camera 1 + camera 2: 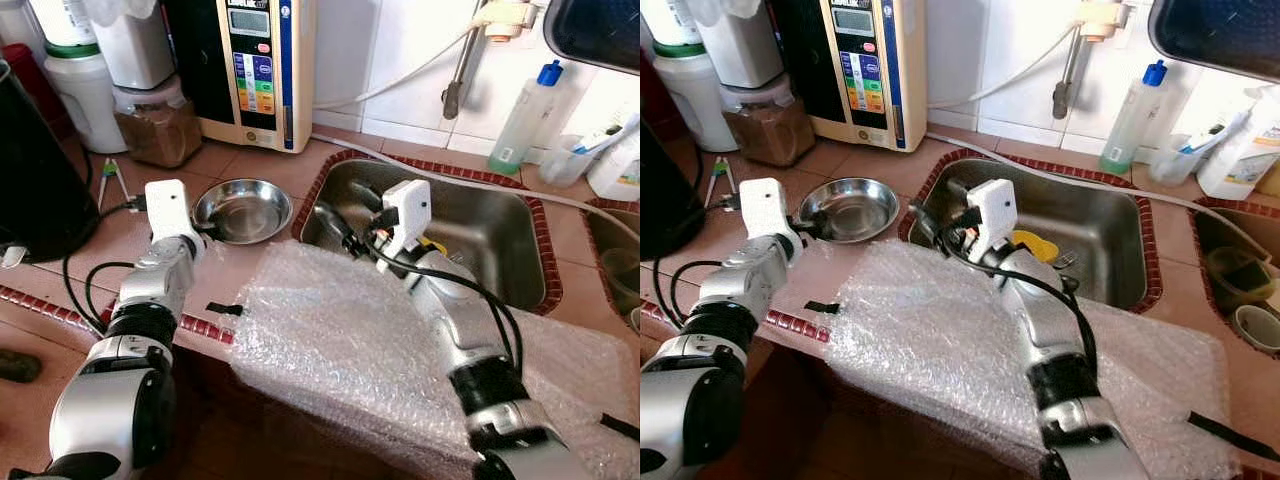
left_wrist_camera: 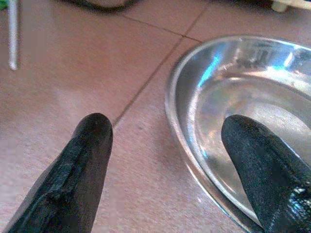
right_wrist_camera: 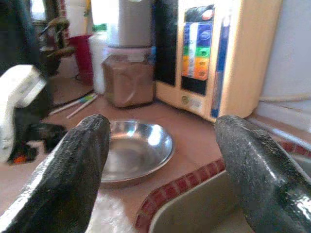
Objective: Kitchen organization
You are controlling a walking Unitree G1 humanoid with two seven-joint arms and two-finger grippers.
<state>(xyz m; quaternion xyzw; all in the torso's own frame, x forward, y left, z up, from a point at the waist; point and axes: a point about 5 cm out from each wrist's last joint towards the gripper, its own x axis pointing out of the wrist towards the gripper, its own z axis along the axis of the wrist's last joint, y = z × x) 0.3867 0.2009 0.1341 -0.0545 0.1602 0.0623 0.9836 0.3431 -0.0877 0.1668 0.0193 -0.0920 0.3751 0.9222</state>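
Observation:
A shallow steel bowl (image 1: 243, 208) rests on the terracotta tile counter, just left of the sink (image 1: 490, 235). My left gripper (image 1: 205, 232) is open at the bowl's near-left rim. In the left wrist view one fingertip (image 2: 95, 141) is over the tile and the other sits inside the bowl (image 2: 243, 92), so the rim lies between them. My right gripper (image 1: 335, 225) is open above the sink's left edge, and its wrist view looks at the bowl (image 3: 133, 150) between its fingers. Nothing is held.
A sheet of bubble wrap (image 1: 340, 340) covers the counter's front edge under my right arm. A water purifier (image 1: 255, 65), a jar of brown powder (image 1: 158, 125) and a black kettle (image 1: 30, 170) stand behind and left. A blue-capped bottle (image 1: 522, 120) stands behind the sink.

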